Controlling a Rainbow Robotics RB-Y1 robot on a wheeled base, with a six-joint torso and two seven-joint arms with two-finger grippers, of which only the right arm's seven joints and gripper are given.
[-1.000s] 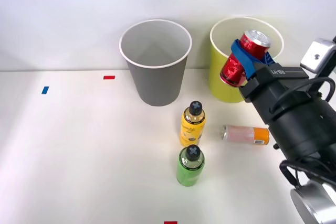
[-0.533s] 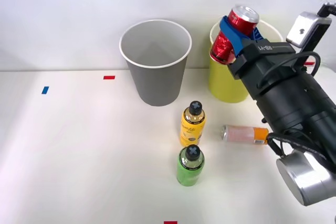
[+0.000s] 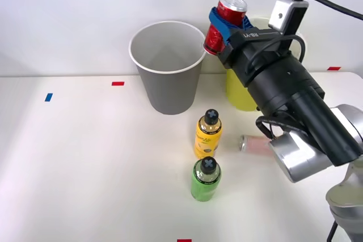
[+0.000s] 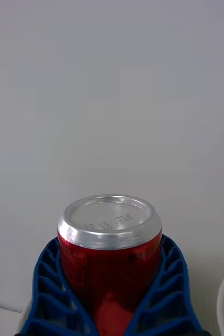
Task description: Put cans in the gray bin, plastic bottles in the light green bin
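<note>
White wall behind, and my tool (image 3: 224, 22), blue fingers (image 4: 167, 286) pinching the red can (image 3: 226, 21), has swung left off the green bin (image 3: 238, 92) to the gray bin (image 3: 168, 67)'s near rim, so the drop looks close.

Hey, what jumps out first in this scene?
The red can held aloft in the blue claw, between the gray bin and the green bin. On the table stand a yellow bottle and a green bottle, near the arm.
</note>
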